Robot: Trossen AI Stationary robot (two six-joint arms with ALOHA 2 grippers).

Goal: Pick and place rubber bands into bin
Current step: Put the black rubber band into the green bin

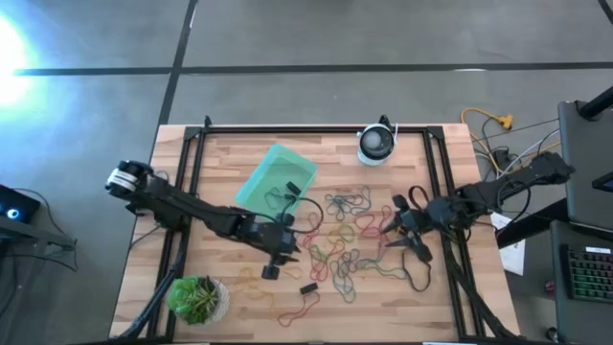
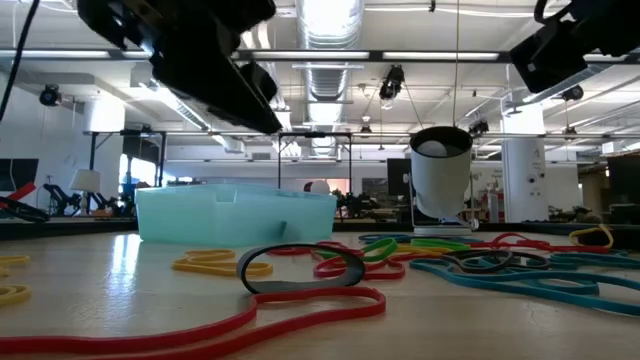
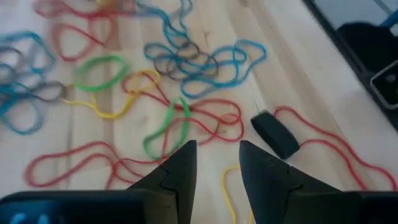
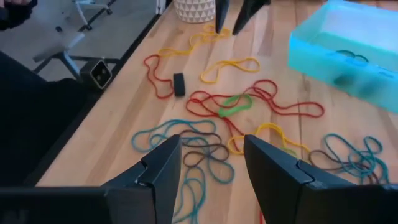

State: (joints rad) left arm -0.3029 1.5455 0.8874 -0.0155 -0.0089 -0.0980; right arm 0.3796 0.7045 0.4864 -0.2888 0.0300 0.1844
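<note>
Red rubber band [image 2: 250, 322] lies closest to the low cam, w/ a dark loop [image 2: 300, 272] just behind it on the wood table [image 1: 441, 316]. Past those, rubber bands [image 1: 345, 240] in red, green, yellow, teal and grey are scattered across mid-table, none lifted. Small black block [image 1: 308, 287] sits among red loops near the front. Left gripper [image 1: 278, 261] hangs over the bands just in front of the bin [image 1: 278, 177], fingers parted w/ a narrow gap, nothing between them. Right gripper [image 1: 400, 228] hovers at the right edge of the pile, fingers spread wider, also empty. Bin rests farther back, left of centre, w/ a couple of dark bands already inside. White-and-black round device [image 1: 376, 144] stands at the far edge; potted plant [image 1: 196, 299] is at the front-left corner.
</note>
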